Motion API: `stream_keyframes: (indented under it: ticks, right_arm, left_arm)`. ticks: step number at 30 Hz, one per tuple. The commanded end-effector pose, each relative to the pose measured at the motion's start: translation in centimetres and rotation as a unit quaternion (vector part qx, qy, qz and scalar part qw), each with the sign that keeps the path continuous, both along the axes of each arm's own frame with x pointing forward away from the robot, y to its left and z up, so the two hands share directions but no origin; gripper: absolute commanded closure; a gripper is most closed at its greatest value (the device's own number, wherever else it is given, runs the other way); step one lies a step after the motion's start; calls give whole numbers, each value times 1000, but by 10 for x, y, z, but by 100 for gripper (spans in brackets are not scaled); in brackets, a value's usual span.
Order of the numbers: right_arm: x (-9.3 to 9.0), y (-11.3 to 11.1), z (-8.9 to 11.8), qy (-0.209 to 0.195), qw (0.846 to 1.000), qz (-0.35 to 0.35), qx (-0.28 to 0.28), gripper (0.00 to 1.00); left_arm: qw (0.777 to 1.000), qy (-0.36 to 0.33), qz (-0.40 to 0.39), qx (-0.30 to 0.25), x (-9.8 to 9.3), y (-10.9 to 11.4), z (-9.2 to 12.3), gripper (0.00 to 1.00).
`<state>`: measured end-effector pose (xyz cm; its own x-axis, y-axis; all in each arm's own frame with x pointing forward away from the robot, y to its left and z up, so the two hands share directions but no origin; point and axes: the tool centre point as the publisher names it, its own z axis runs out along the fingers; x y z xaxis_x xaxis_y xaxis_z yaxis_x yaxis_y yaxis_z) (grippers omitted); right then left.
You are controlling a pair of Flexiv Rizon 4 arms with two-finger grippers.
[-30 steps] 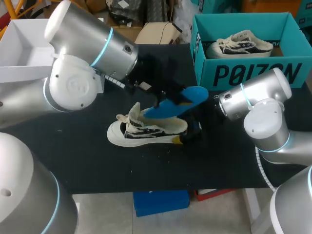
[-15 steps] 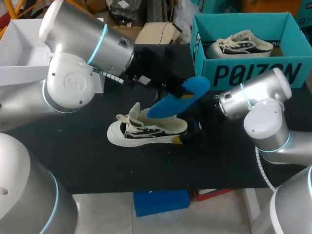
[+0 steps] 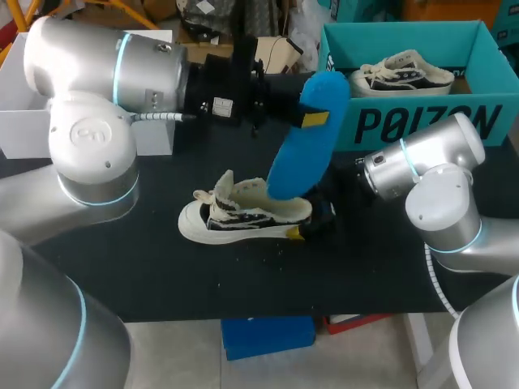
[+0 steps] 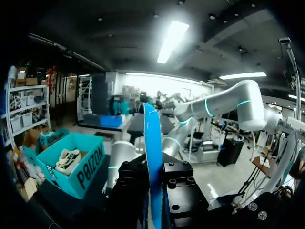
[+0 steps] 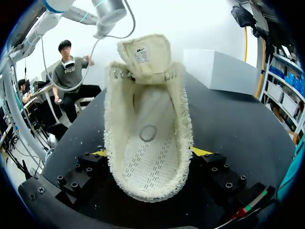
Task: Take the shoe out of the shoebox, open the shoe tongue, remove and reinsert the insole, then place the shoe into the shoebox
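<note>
Shoe fuzzy cream (right hand clamps heel); left hand pinches blue insole.

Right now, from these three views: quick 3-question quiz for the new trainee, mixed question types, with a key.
1. What lies in the teal shoebox? A) a second shoe B) two shoes C) nothing
2. True or false: the blue insole lies flat inside the shoe outside the box.
3. Fill in: the right claw grips that shoe at its ____ end.

Key:
1. A.
2. False: the left claw holds it up, out of the shoe.
3. Heel.
</note>
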<state>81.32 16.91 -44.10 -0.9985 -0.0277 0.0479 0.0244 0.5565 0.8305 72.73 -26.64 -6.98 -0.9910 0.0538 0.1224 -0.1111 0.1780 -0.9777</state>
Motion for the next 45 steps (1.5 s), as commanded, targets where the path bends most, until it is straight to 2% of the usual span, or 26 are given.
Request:
stream_keyframes:
  ticks: [1,7,12,16,24,33,39,40,41,42,45]
  right_arm:
    - [0,0,-5,1,1000,0,-1,100]
    - [0,0,-5,1,1000,0,-1,100]
    - [0,0,-5,1,1000,0,-1,100]
    - [0,0,-5,1,1000,0,-1,100]
    - [0,0,-5,1,1000,0,-1,100]
    - [0,0,-5,1,1000,0,-1,100]
    - [0,0,-5,1,1000,0,-1,100]
    - [0,0,-5,1,1000,0,-1,90]
    - [0,-1,-4,0,1000,-1,-2,50]
    - [0,-2,-3,-1,1000,-1,-3,0]
    - [1,-5,4,-7,1000,1,-12,0]
  left_arm:
    - [1000,13,13,-16,-16,12,16,100]
    - [999,21,34,-28,-24,20,42,100]
    - [994,51,37,-89,-28,24,62,100]
    - [992,49,33,-114,-31,27,74,100]
    - [986,61,21,-155,-33,30,88,100]
    - [986,54,19,-157,-37,32,103,100]
    - [987,50,20,-154,-38,32,104,100]
    - [987,50,20,-154,-38,32,104,100]
    - [987,50,20,-154,-38,32,104,100]
    - [987,50,20,-154,-38,32,104,100]
    - [987,50,20,-154,-38,32,104,100]
